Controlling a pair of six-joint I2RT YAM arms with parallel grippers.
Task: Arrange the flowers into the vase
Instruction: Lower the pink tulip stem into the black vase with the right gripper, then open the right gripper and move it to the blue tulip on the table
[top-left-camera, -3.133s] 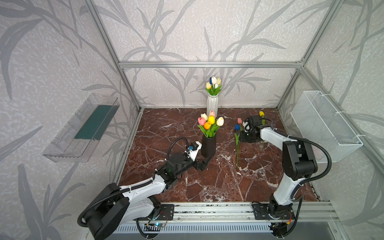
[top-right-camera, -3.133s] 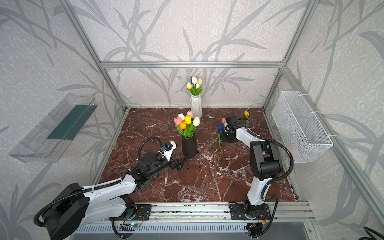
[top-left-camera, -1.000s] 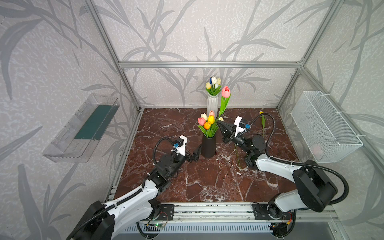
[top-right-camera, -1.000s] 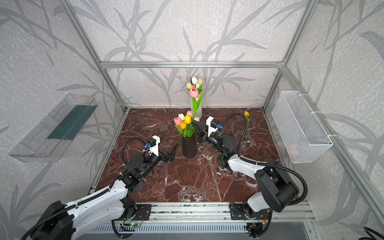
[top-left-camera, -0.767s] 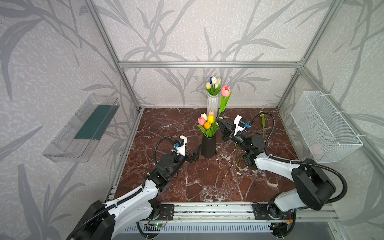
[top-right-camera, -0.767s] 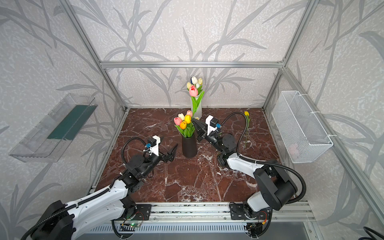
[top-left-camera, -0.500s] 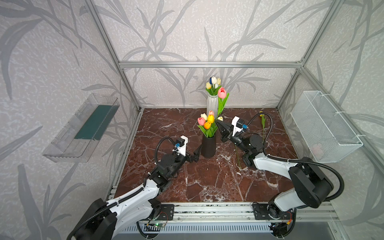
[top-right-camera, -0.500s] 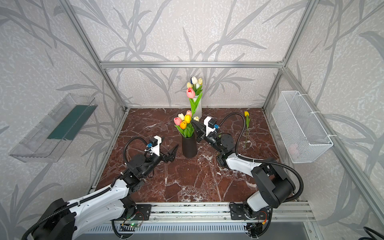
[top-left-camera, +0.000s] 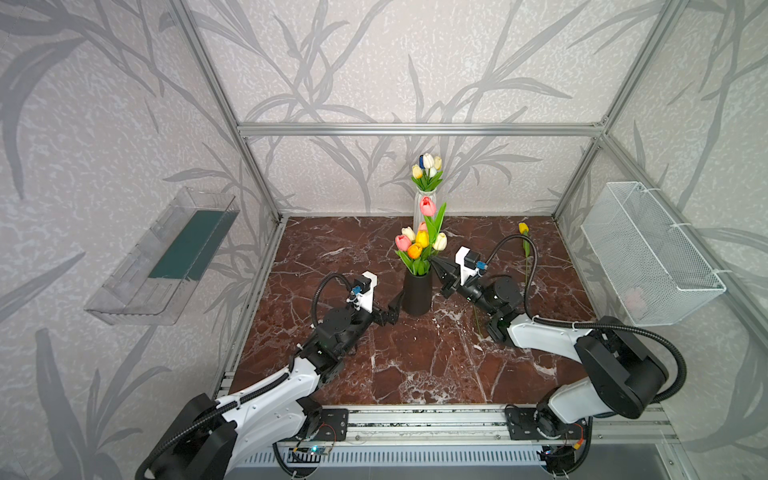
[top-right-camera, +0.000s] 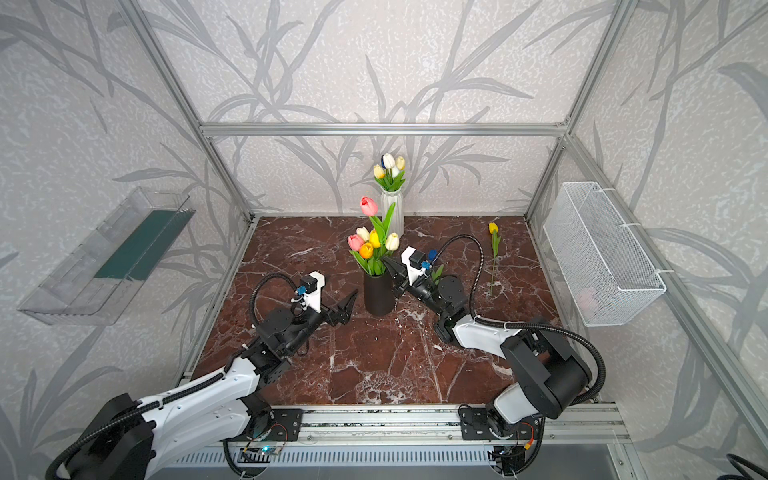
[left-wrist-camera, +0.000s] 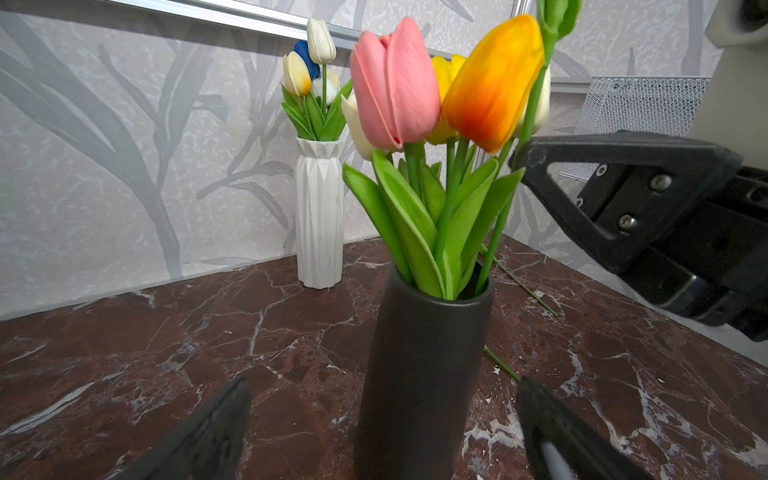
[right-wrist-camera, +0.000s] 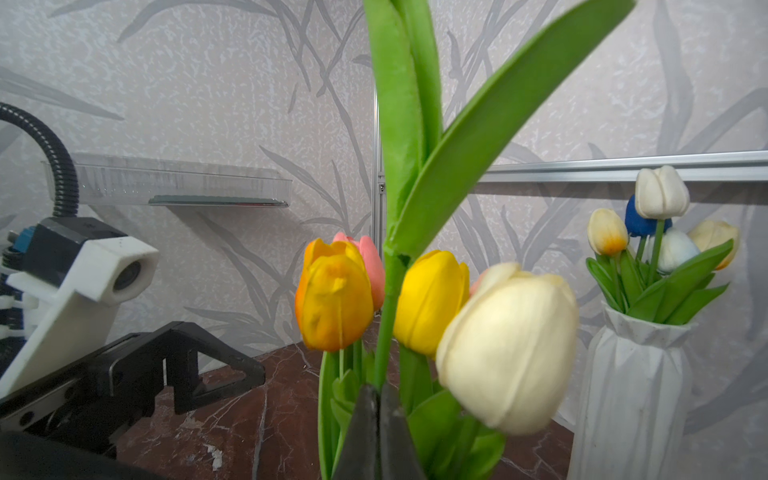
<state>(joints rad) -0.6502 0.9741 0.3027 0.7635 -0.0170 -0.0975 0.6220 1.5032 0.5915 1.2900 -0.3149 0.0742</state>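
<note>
Right wrist view is showing the right gripper (right-wrist-camera: 379, 392) pinching fully shut on the bare green stem of a pink tulip (right-wrist-camera: 388, 316), just below where its long leaves are branching off. In both top views the flower's head is rising above the bunch of tulips (top-left-camera: 417, 247) already standing in the black vase (top-left-camera: 417, 293). From the left wrist view the stem is running down from the pinch to the vase mouth, and its lower end appears to be sitting just inside the rim.

The left gripper (top-left-camera: 392, 311) is waiting with its jaws spread wide, both fingers just short of the vase on its left, gripping nothing. Neither finger is touching the vase.

A yellow tulip (top-left-camera: 523, 227) is lying on the marble tabletop (top-left-camera: 395, 365) towards the back, and a blue tulip (top-right-camera: 432, 253) is lying half hidden beside the right arm. A white vase (left-wrist-camera: 319, 216) with its own flowers is standing at the back wall.

These tulips are probably light, with thin, springy stems and soft heads. The bare stem below the leaves is the best place to hold them. Held there, the head is likely to sway.
</note>
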